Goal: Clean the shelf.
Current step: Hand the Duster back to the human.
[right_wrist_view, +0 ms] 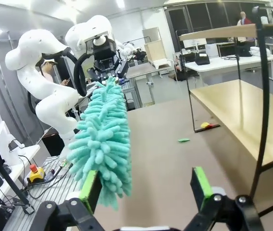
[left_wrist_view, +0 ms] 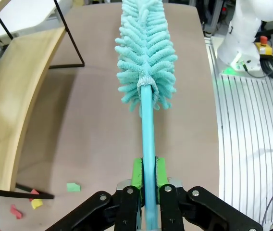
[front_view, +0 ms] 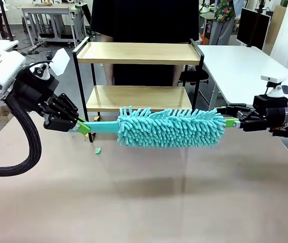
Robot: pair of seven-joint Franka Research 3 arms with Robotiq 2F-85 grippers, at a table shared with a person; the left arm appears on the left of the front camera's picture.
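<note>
So the left hand (front_view: 75, 123) is pinched tight on the teal handle (left_wrist_view: 148, 144) of a microfiber duster (front_view: 170, 127), green pads (left_wrist_view: 137, 172) squeezing the stick from both sides, with the duster sticking straight out sideways above the brown counter (front_view: 144, 197).

That's the right spot to hold it imo. The handle looks like stiff, smooth plastic, so it could twist or slip in the pads if the head drags hard. The fluffy head is soft and squishy and probably weighs next to nothing, so it'll just flex over the boards. Grabbing the fluff would get you nowhere.

A few little scraps (front_view: 97, 150) of green, yellow and red sit on the counter by the shelf's left front leg.

The shelf (front_view: 139, 53) stands at the counter's far edge, behind the duster, with two light wood boards in a thin black frame. It looks light enough to slide if pushed hard.

The right hand (front_view: 232, 122) is spread wide open at the duster's tip, its pads (right_wrist_view: 201, 184) either side of the fluff without squeezing it.
</note>
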